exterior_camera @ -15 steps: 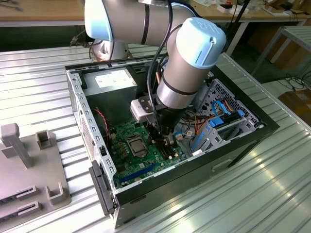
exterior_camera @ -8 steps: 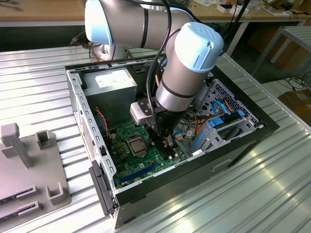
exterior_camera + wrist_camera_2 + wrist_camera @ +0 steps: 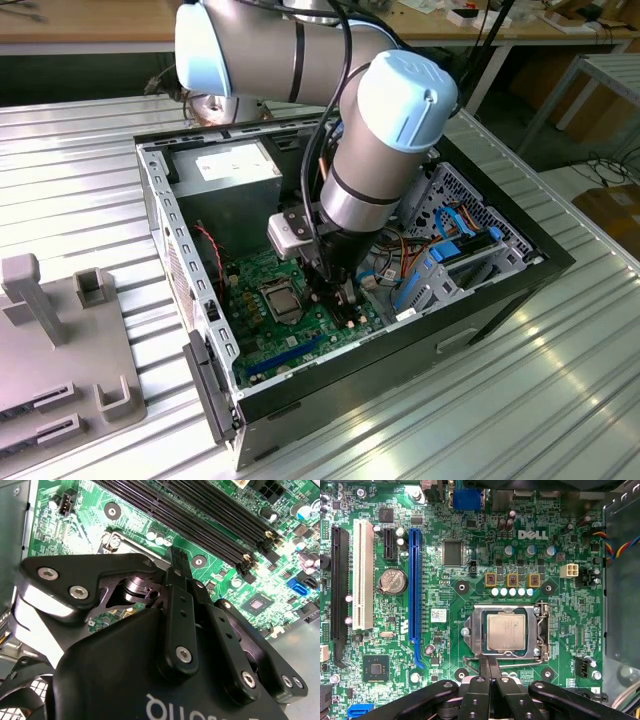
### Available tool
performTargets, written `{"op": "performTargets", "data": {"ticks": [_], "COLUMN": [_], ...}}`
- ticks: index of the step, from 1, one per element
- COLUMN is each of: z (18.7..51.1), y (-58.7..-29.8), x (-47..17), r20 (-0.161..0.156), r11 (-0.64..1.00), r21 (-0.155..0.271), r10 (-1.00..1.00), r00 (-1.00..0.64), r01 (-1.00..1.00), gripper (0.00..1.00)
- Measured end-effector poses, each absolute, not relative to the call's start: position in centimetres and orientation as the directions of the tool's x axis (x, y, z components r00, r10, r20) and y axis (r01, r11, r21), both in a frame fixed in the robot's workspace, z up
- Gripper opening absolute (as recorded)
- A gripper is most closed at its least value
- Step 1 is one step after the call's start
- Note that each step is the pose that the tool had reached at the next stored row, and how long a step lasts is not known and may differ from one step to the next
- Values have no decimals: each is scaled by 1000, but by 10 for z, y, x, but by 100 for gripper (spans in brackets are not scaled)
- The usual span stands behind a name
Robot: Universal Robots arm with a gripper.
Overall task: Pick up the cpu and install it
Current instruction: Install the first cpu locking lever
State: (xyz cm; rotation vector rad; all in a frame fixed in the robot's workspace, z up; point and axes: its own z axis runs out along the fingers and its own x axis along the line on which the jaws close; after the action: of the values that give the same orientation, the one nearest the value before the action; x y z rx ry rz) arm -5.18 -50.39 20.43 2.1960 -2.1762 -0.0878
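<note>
The cpu (image 3: pixel 506 632), a small square chip with a dull grey metal top, lies flat inside the silver socket frame (image 3: pixel 540 630) on the green motherboard (image 3: pixel 435 580). In the exterior view the cpu (image 3: pixel 278 297) sits in the middle of the motherboard (image 3: pixel 300 335) inside the open computer case. My gripper (image 3: pixel 488 664) hangs low over the board with its two thin black fingers pressed together, their tips at the edge of the socket frame beside the chip. In the second wrist view the gripper (image 3: pixel 177 562) points at the board near the long black memory slots (image 3: pixel 200 520). Nothing is held.
The case walls (image 3: pixel 170 240) stand around the board, with a power supply (image 3: pixel 235 170) at the back and a drive cage with blue cables (image 3: pixel 455 250) on the exterior view's right. A grey fixture (image 3: pixel 60 340) lies on the metal table at the exterior view's left.
</note>
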Motion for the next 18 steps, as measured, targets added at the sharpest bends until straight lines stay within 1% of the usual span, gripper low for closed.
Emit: {"op": "performTargets", "data": {"ticks": [13, 18], "z": [197, 204], "y": [-504, -504], "x": [-47, -47], "r20": [12, 11], "r11": [-11, -11], "r21": [75, 74], "r10": [-1000, -1000], "r00": [12, 12], "r01": [-997, -997], "gripper": [11, 11]}}
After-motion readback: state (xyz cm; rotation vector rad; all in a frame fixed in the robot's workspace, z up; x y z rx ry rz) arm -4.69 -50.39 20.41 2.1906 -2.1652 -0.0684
